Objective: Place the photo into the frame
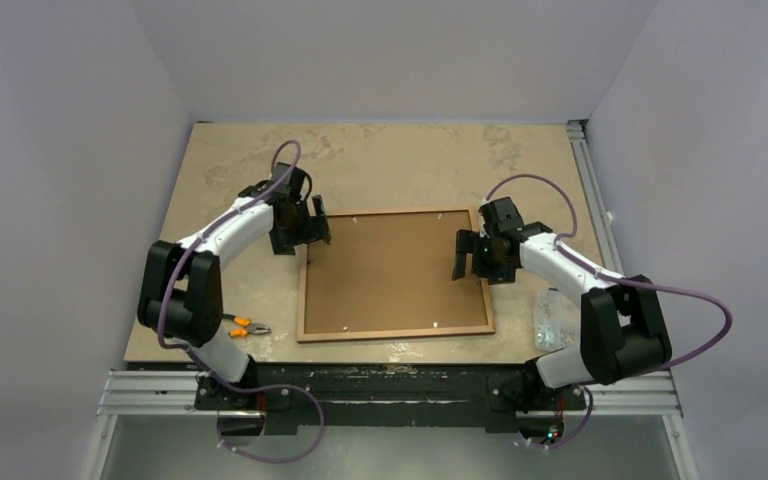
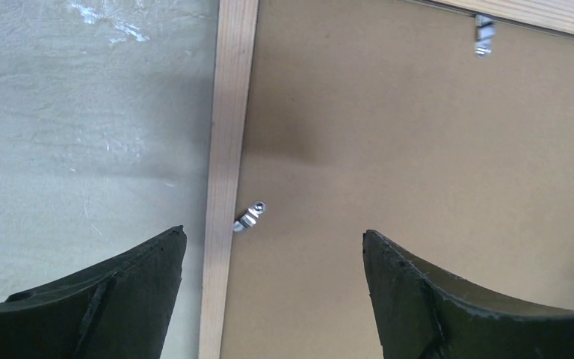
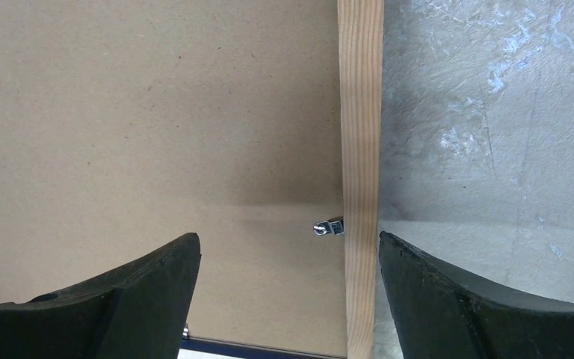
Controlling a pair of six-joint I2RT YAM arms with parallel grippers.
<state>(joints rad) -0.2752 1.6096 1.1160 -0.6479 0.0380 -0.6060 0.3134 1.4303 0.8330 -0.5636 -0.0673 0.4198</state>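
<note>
Face-down frame (image 1: 395,332) centre picture, backing board (image 1: 390,270) seated in it.
Further up, left gripper (image 1: 312,232) and right gripper (image 1: 468,262) hover spread wide, empty, over side-rail tabs (image 2: 250,217), probably to turn them; photo hidden, presumably under the board.

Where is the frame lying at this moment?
In the top view the frame lies back-up at the middle of the table, its left rail under the left gripper and its right rail under the right gripper.
</note>
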